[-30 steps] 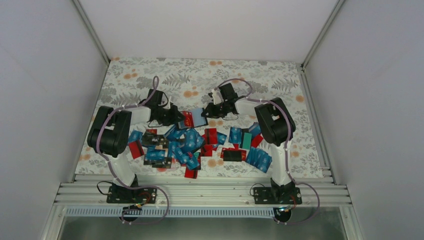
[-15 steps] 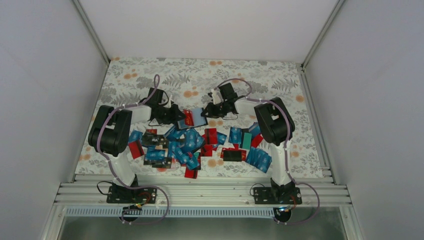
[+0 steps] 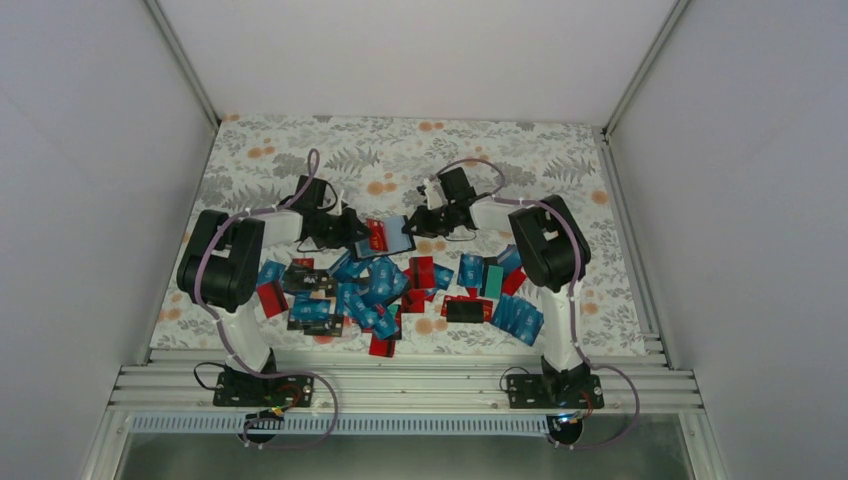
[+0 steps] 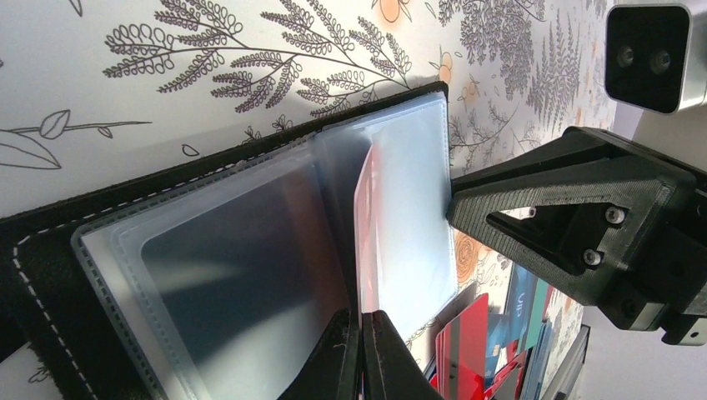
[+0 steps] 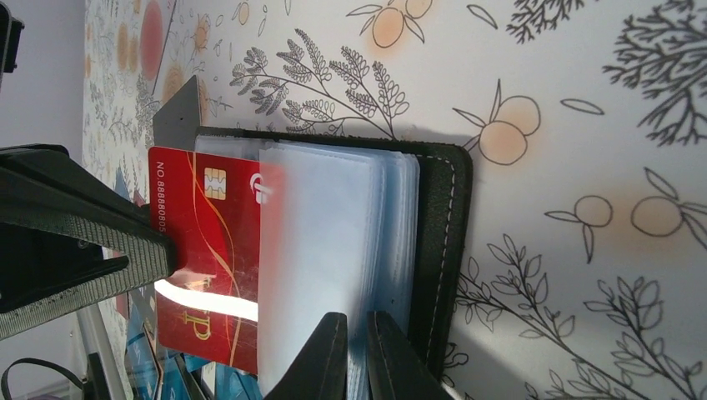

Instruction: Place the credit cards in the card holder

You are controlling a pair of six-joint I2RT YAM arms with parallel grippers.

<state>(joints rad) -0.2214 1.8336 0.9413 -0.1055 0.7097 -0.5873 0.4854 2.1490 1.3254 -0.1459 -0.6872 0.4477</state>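
A: So, where is the card holder [image 3: 398, 233]?

B: On the floral tablecloth [image 3: 290, 150], unfolded, black cover down and clear sleeves [image 4: 242, 250] facing up. The cover has pale stitching along its edge.

A: And the arms?

B: One at each side of the card holder. The left gripper [image 4: 360, 321] is at its left side and the right gripper [image 5: 354, 321] at its right, with the holder between them.

A: What is the left one doing?

B: Its fingers are pressed together on a red card [image 5: 208, 250], pinching it by the edge. The left wrist view shows that card edge-on, standing up among the sleeves.

A: Is the card inside?

B: Partly. From the right wrist, the card's far side is already under a cloudy sleeve. The side with the chip and the printed number sticks out past the holder's sleeve edge, towards the left gripper's fingers.

A: And the right gripper?

B: Its fingers are closed on the card holder itself, nipping a bunch of the clear sleeves close to the stitched cover.

A: The other credit cards [image 3: 400, 290]?

B: Scattered in a loose heap just on the near side of the card holder, towards the arm bases. They are mostly blue, with some red, a few black and one teal. Many overlap, and some blue ones lie right up against the holder.
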